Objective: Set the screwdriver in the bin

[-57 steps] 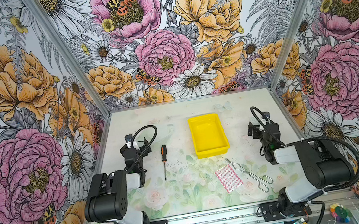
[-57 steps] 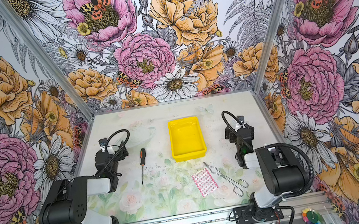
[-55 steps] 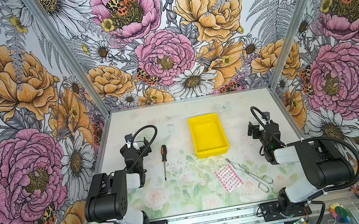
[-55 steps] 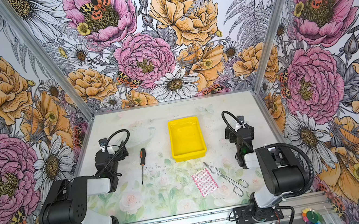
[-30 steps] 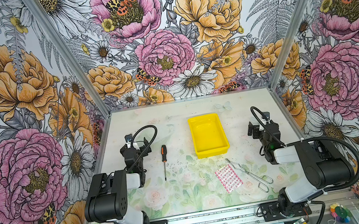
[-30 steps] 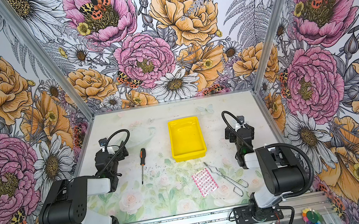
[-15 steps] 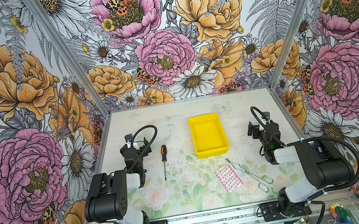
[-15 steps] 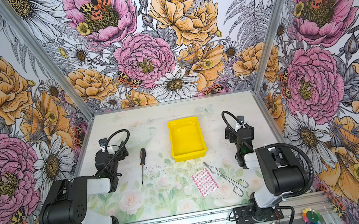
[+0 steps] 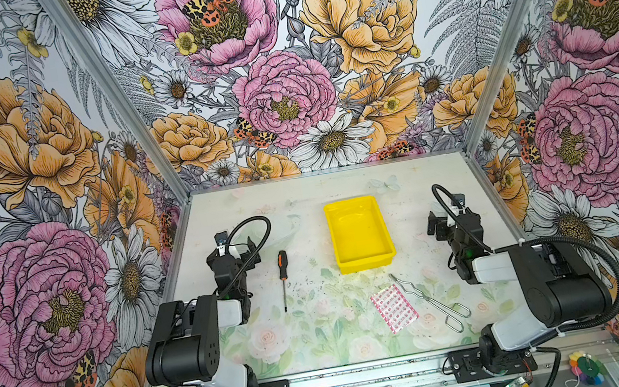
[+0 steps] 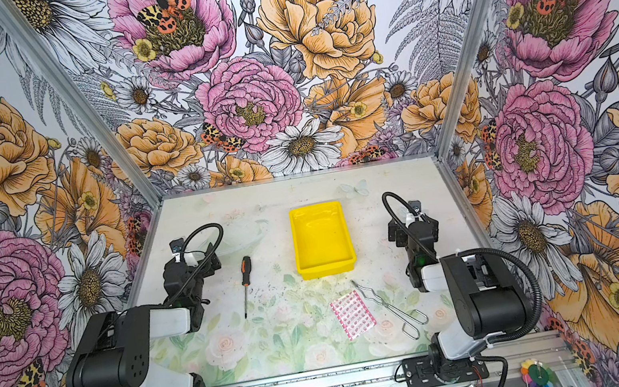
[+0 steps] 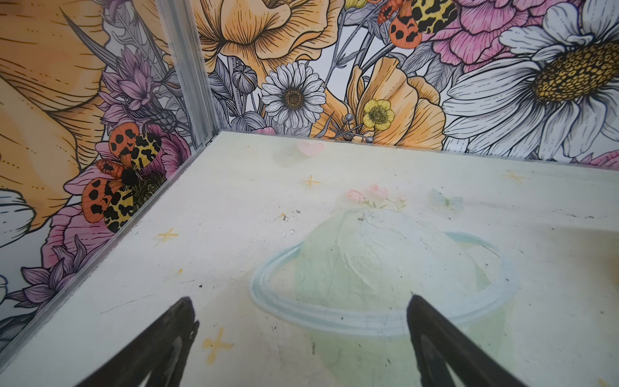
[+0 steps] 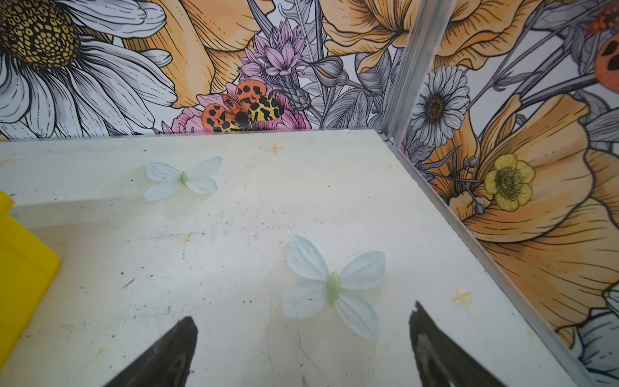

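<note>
The screwdriver [image 9: 282,276] [image 10: 245,284] lies flat on the table in both top views, black-and-orange handle toward the back, thin shaft toward the front. The yellow bin [image 9: 359,234] [image 10: 321,239] sits empty to its right, near the table's middle; one corner of the bin [image 12: 20,254] shows in the right wrist view. My left gripper [image 9: 234,248] [image 11: 299,303] rests just left of the screwdriver's handle, open, with only bare table between its fingers. My right gripper [image 9: 440,220] [image 12: 303,320] rests right of the bin, open and empty. Neither wrist view shows the screwdriver.
Silver wire tongs [image 9: 430,299] and a pink patterned packet [image 9: 394,308] lie at the front right of the table. Metal-framed floral walls close the left, right and back sides. Both arms sit folded at the front corners.
</note>
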`<state>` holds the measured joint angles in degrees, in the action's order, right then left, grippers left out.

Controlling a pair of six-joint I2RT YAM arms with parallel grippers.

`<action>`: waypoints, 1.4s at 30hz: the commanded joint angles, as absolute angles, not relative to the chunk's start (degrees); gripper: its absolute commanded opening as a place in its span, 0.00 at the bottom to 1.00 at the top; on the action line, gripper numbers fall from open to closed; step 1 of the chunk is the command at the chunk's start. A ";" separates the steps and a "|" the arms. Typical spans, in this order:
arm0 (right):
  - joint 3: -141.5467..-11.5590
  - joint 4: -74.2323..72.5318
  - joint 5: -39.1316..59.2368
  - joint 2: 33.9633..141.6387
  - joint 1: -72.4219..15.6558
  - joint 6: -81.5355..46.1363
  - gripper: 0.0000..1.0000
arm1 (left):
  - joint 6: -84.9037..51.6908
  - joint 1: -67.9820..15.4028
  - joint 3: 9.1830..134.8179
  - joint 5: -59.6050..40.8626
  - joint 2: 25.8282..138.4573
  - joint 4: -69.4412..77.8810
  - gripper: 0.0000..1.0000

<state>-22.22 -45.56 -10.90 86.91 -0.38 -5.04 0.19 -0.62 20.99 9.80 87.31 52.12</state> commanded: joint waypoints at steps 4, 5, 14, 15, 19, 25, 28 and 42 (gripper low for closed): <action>-24.86 -39.42 -11.70 81.41 -0.22 -5.23 0.99 | -0.17 -0.98 22.35 11.55 80.70 44.80 0.99; -25.19 -38.05 -11.71 80.32 -0.37 -5.20 1.00 | -0.34 -0.99 22.56 11.60 79.67 43.26 0.99; -31.52 -19.18 -13.97 70.95 -4.53 -5.18 0.99 | -1.81 -3.35 24.48 16.52 68.73 26.02 0.99; -32.13 -17.38 -15.02 69.90 -5.47 -5.25 0.99 | -2.16 -3.63 24.60 16.63 67.39 24.08 0.99; -33.80 -11.43 -17.61 65.74 -10.18 -5.76 0.99 | -4.10 -4.83 25.58 17.62 61.79 15.58 0.99; -36.72 -2.48 -21.83 60.88 -15.96 -11.34 0.99 | -9.46 -5.62 29.66 17.14 55.53 2.85 0.99; -39.30 3.17 -23.55 60.44 -17.67 -15.54 0.99 | -12.73 -5.67 32.54 16.53 53.44 -4.25 0.99; -47.91 9.31 -14.69 65.24 -26.06 -12.02 0.99 | -24.71 -11.02 39.64 11.56 52.03 -23.09 0.99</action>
